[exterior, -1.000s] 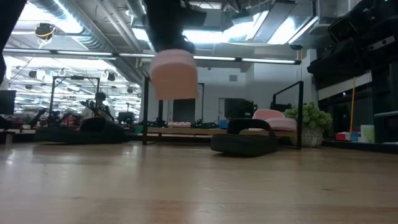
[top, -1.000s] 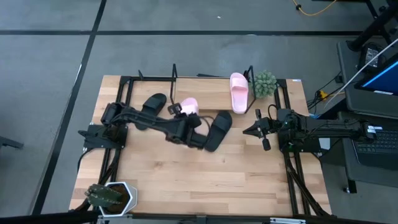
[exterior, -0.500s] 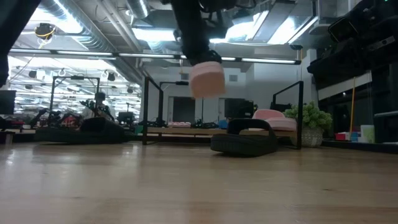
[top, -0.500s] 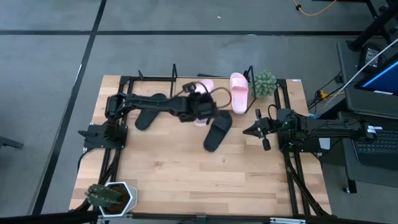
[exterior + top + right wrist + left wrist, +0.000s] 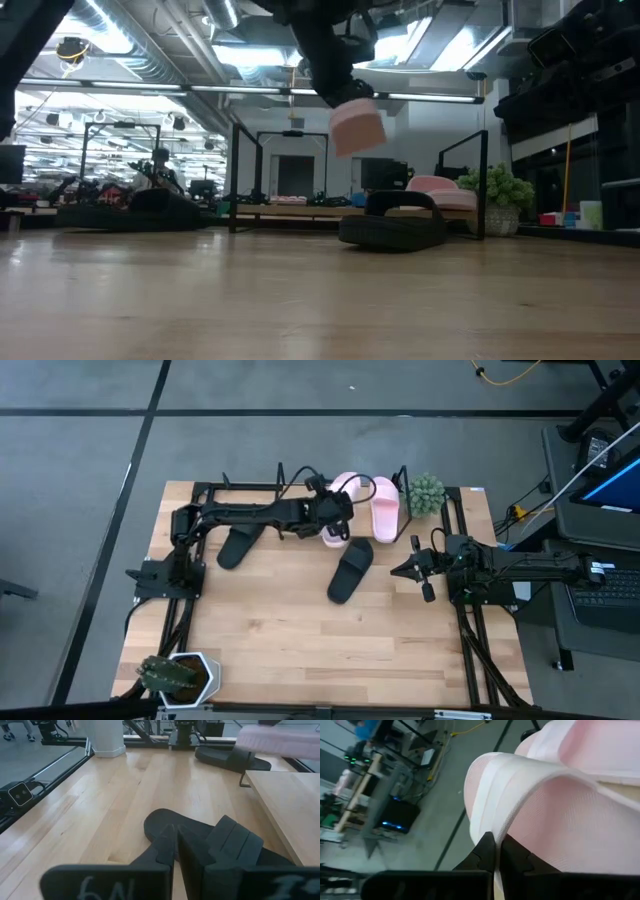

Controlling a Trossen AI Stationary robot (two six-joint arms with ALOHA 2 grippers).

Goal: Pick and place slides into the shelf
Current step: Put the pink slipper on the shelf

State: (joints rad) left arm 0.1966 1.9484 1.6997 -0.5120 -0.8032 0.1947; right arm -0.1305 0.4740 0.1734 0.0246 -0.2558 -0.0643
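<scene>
Two pink slides (image 5: 383,506), two black slides (image 5: 350,569).

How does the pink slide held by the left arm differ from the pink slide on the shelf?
The carried pink slide hangs in the air, gripped by the left gripper at its strap; the shelved pink slide rests flat on the shelf, untouched. Both share the pale pink colour.

A dark arm (image 5: 325,45) carries a pink slide (image 5: 357,128) in the air above the table (image 5: 300,300); a black slide (image 5: 393,230) lies before the shelf (image 5: 300,210).
</scene>
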